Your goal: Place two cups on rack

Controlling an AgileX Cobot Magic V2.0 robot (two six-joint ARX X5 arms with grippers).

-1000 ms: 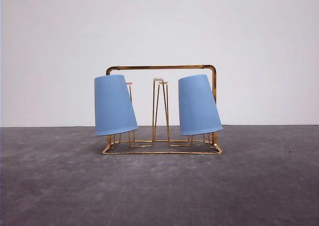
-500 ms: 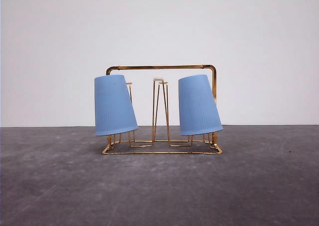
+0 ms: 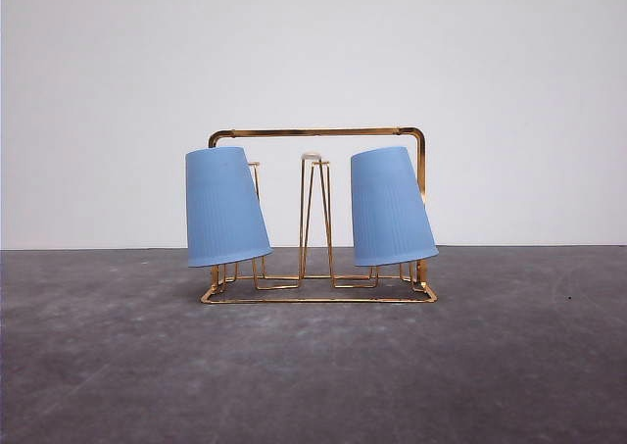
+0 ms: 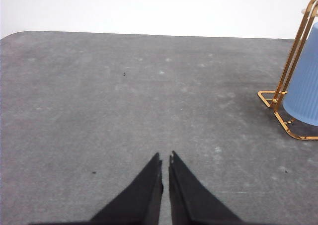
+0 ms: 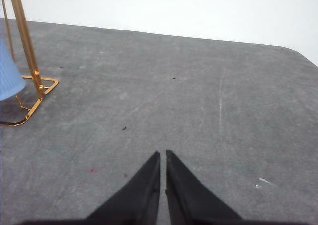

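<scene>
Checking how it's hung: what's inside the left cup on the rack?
The left cup sits upside down and tilted on the rack. Gold wire legs show just below its rim; whatever prong runs up inside is covered by the cup wall.

Bright, even, diffuse light; faint soft shadow beneath the rack (image 3: 318, 292); sharp focus, no glare.

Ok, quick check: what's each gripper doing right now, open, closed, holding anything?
Left gripper: closed, holding nothing, above bare table.
Right gripper: closed, holding nothing; both cups sit on the rack.
</scene>
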